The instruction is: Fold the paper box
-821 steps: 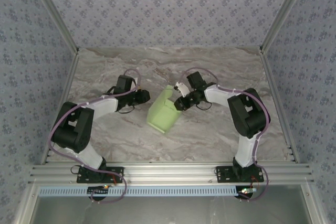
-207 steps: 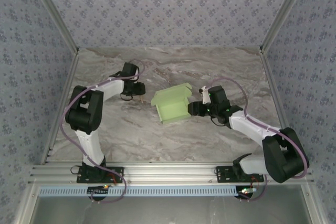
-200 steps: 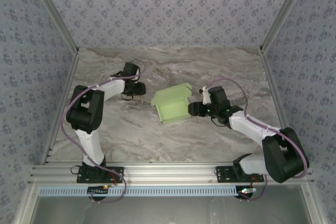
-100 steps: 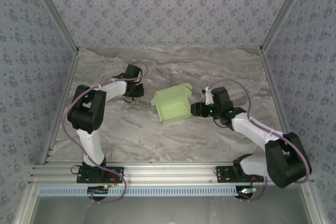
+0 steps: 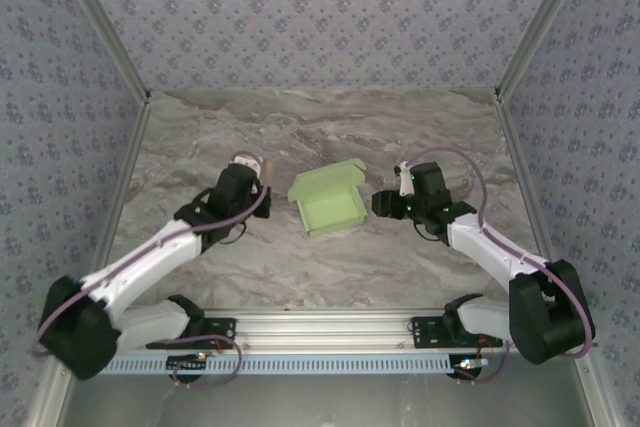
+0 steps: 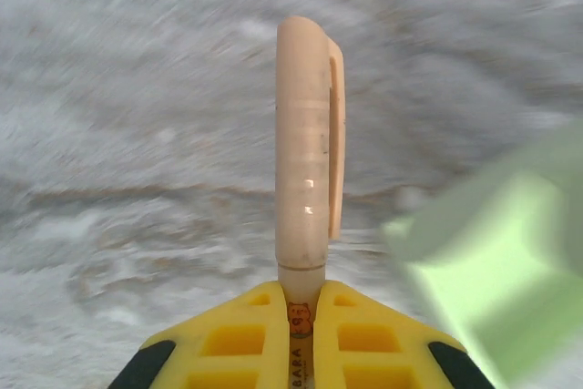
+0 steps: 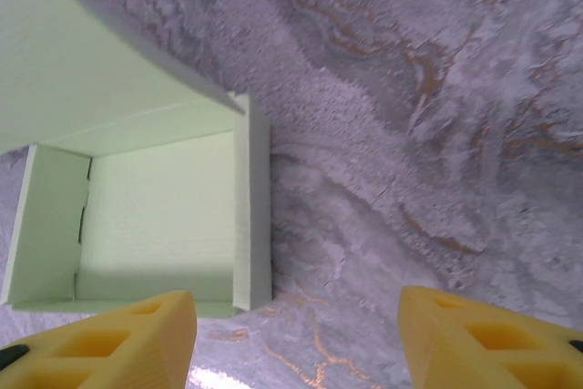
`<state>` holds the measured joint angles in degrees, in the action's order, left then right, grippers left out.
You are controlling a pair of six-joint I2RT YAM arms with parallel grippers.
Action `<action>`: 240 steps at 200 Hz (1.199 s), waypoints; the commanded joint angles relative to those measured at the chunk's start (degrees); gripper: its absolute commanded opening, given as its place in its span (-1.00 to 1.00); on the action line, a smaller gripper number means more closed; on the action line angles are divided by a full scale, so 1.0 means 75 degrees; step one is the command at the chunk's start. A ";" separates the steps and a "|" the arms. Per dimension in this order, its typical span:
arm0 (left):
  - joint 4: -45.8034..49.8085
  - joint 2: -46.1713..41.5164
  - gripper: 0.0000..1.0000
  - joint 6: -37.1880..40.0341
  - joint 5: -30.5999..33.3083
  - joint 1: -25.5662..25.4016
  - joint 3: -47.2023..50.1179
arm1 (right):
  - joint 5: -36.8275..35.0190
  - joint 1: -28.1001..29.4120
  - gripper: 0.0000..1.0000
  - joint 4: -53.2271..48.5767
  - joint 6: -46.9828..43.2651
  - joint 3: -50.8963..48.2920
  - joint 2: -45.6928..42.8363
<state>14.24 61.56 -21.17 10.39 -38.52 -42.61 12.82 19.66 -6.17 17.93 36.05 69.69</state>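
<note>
The paper box is a pale green open box standing at the table's middle, its lid flap raised at the far side. In the right wrist view its inside and right wall show at the left. My right gripper stands open just right of the box, apart from it, with bare table between the yellow fingers. My left gripper is left of the box, shut on a tan pen that sticks out ahead of the fingers. The box is a green blur at that view's right.
The marble tabletop lies bare in front of the box. Metal posts and patterned walls close in the sides and back. The aluminium rail with both arm bases runs along the near edge.
My left gripper has shut on the tan pen, and the left arm has swung low toward the near left. The right gripper has drawn slightly right, away from the box.
</note>
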 commanded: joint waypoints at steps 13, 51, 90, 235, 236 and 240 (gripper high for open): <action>-0.0604 -0.0740 -0.80 0.1302 -0.0091 -0.1729 0.0329 | -0.0115 -0.0316 0.25 -0.0321 -0.0141 0.0278 -0.0057; -0.0360 0.1435 -0.80 0.3106 -0.0361 -0.2407 -0.0962 | -0.0133 -0.0578 0.26 -0.0545 -0.0106 0.0160 -0.0328; -0.0121 0.3475 -0.80 0.4579 0.0235 -0.2416 -0.2213 | -0.0145 -0.0811 0.27 -0.0791 -0.0165 -0.0026 -0.0746; 0.0356 0.5725 -0.36 0.4935 0.1276 -0.2166 -0.3607 | 0.0127 -0.0951 0.28 -0.0539 -0.0037 -0.0228 -0.0663; 0.0354 0.5719 -0.36 0.4928 0.1275 -0.2165 -0.3604 | 0.0135 -0.0951 0.29 -0.0532 -0.0036 -0.0227 -0.0659; 0.0362 0.5678 -0.34 0.4915 0.1272 -0.2164 -0.3583 | 0.0141 -0.0940 0.29 -0.0527 -0.0036 -0.0219 -0.0657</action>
<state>15.49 106.83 16.23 18.98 -54.96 -68.60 12.78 12.71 -10.31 17.56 34.52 64.40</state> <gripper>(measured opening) 0.306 0.641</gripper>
